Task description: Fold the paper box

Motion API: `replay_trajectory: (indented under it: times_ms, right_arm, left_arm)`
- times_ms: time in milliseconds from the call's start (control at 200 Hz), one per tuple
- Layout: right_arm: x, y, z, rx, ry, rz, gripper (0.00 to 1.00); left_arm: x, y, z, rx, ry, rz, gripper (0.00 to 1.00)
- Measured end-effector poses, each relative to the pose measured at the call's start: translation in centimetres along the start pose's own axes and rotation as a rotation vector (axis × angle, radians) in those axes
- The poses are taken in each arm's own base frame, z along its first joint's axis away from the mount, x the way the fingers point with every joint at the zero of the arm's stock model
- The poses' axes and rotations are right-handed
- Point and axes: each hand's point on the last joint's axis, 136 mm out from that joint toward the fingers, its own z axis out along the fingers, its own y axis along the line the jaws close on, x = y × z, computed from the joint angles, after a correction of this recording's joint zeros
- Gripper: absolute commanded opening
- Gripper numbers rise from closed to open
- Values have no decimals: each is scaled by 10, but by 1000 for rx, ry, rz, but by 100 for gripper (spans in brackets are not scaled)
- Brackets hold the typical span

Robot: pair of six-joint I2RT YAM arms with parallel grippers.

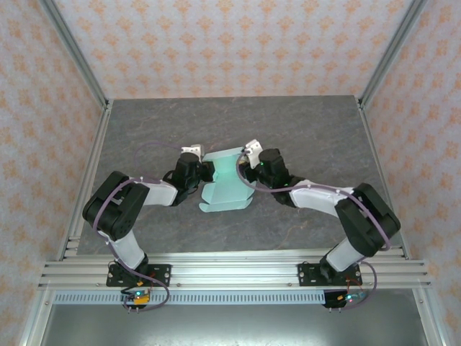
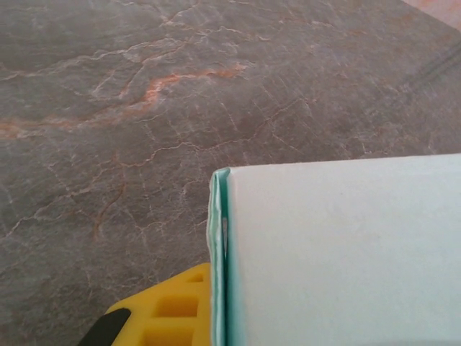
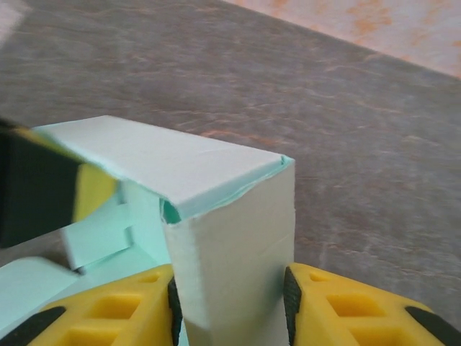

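My right pincer (image 1: 243, 167) had its jaws pressed against both sides of an upright folded wall of the paper box (image 1: 225, 186), holding it. My left pincer (image 1: 204, 171) was pinched narrow on the thin edge of the opposite wall. The box sat between the two pincers, half formed, its unfolded part lying flat on the table (image 1: 310, 130) on the base side of both. I judged crushing to be the main risk: more squeeze from the right would buckle that hollow wall. If either pincer pulled away from the other, the card could tear at a crease, or slip free and spring open.
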Motion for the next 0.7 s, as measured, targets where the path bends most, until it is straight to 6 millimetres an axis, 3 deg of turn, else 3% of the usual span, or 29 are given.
replay_trajectory:
  times_ms: [185, 355, 445, 606, 701]
  right_arm:
    - [-5, -16, 15, 289, -45, -26, 30]
    - [-21, -27, 20, 470, -95, -28, 14]
    - [-23, -31, 18, 543, -113, -50, 13]
    - [-22, -28, 20, 572, -124, -81, 13]
    - [-26, -25, 21, 560, -145, -81, 19]
  left_arm:
    - [6, -7, -3, -26, 12, -67, 0]
    - [-1, -9, -8, -77, -9, -127, 0]
    - [-8, -14, -13, -94, -41, -141, 0]
    - [-5, -14, -26, -155, -46, -156, 0]
    - [-6, -14, -33, -181, -47, -161, 0]
